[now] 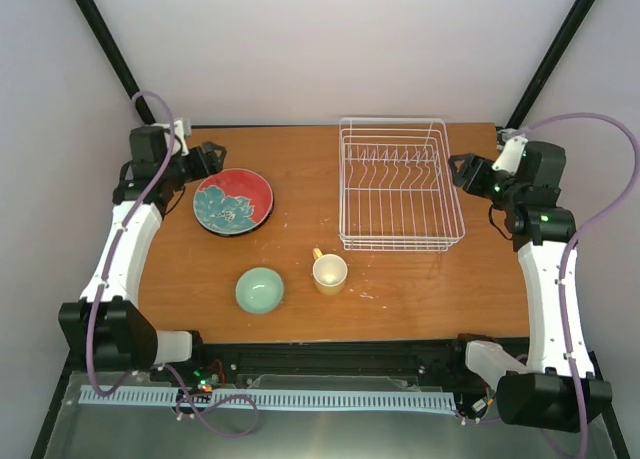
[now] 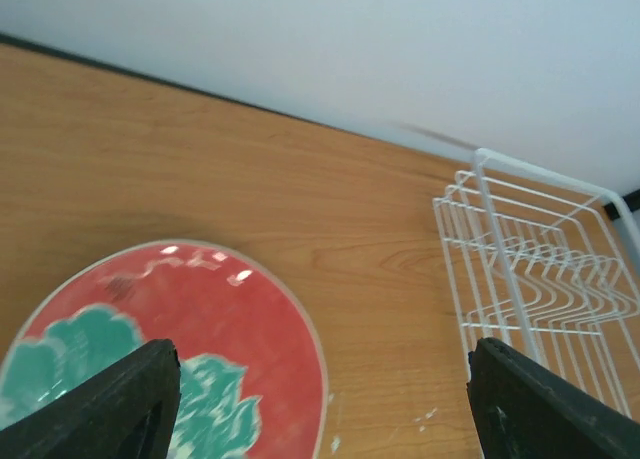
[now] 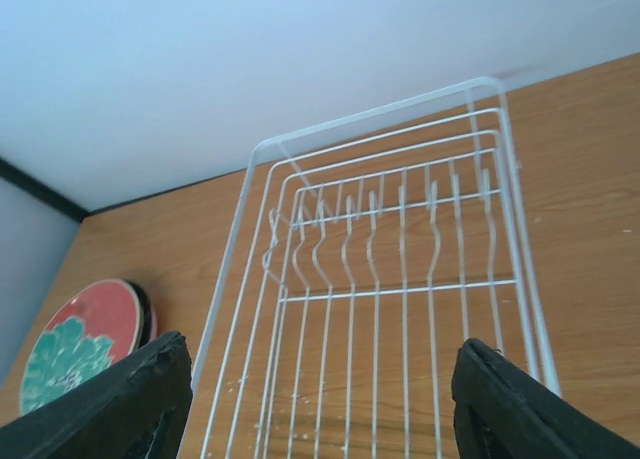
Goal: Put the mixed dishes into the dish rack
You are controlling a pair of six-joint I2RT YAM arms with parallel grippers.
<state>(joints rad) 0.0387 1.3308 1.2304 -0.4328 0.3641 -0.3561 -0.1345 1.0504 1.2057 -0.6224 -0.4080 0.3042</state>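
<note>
1. We see our left gripper (image 2: 320,404) spread wide. Its two dark fingers (image 2: 110,404) stand far apart at the lower corners of the left wrist view, with nothing between them.
2. It hovers at the far left of the table (image 1: 420,289), just beside the far-left edge of the red plate (image 1: 233,201) and not touching it.
3. The red plate, with its teal flower, lies flat on the table, well to the left of the dish rack (image 1: 400,184). A dark rim shows under its edge, but we cannot tell how many plates lie beneath.
4. Our right gripper (image 3: 315,404) is only partly open and holds nothing. It sits just beside the rack's right wall, facing across the wire slots.
5. The dish rack stands at the far right of the table, its upright plate slots toward the far end.
6. The cream-yellow mug (image 1: 329,273) stands upright near the rack's near-left corner, outside it, with its handle toward the far left.
7. The small mint-green bowl (image 1: 260,289) sits mouth up to the left of the mug, apart from it and nearer to us than the red plate.
</note>
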